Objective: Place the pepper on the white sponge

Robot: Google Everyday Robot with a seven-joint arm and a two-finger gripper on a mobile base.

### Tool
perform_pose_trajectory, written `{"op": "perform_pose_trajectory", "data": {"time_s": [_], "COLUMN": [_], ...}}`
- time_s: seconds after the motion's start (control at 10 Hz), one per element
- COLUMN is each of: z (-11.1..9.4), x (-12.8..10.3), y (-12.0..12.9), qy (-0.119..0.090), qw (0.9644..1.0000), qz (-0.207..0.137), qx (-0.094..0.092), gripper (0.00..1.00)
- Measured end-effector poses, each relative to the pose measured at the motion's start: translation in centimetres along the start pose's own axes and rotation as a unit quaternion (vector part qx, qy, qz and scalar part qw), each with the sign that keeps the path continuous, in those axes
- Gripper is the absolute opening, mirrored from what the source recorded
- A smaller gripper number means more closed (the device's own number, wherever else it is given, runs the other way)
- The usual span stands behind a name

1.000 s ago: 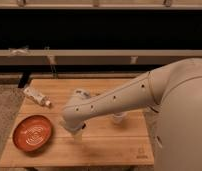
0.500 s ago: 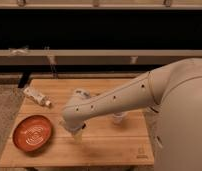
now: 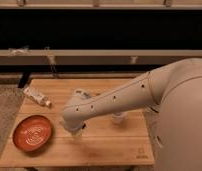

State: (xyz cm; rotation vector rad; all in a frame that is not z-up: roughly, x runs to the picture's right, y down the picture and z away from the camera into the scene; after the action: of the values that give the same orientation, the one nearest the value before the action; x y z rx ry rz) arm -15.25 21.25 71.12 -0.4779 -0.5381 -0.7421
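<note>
Your pincer [image 3: 73, 131] hung at the end of the one big white arm [image 3: 119, 97]. It pointed down, low over the wooden table [image 3: 109, 145]. You could not tell if the pincer was spread or pressed together. You also could not tell if it was pinching anything.

Just to the left of the pincer, as the camera saw it, lay one round orange plate [image 3: 32, 134]. It sat flat on the table, near the pincer but not touching it. The plate had pale rings on it.

Up and to the left of the pincer, farther off, lay one long white tube [image 3: 36, 96]. It was on its side near the far left corner of the table.

To the right of the pincer you had one white cup [image 3: 119, 118]. It stood upright, and the arm hid its top part.

Above the pincer, one small pale lump [image 3: 81, 93] peeked out from behind the arm. You could not tell if that was the white sponge or a part of the arm.

You could not see the pepper. The arm covered a wide strip of the table behind the pincer.

Past the table, far from the pincer, one long pale shelf [image 3: 94, 52] ran across a dark wall.
</note>
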Motion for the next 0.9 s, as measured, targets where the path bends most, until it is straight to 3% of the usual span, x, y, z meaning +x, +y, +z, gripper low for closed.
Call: {"op": "perform_pose_trajectory", "data": {"time_s": [0.7, 0.9], "z": [-0.08, -0.2], "x": [0.07, 0.96], "y": [-0.07, -0.79], "qy": [0.002, 0.023], "qw": [1.0, 0.9997], "qz": [0.001, 0.002], "qx": [-0.001, -0.009], "gripper": [0.8, 0.8]}}
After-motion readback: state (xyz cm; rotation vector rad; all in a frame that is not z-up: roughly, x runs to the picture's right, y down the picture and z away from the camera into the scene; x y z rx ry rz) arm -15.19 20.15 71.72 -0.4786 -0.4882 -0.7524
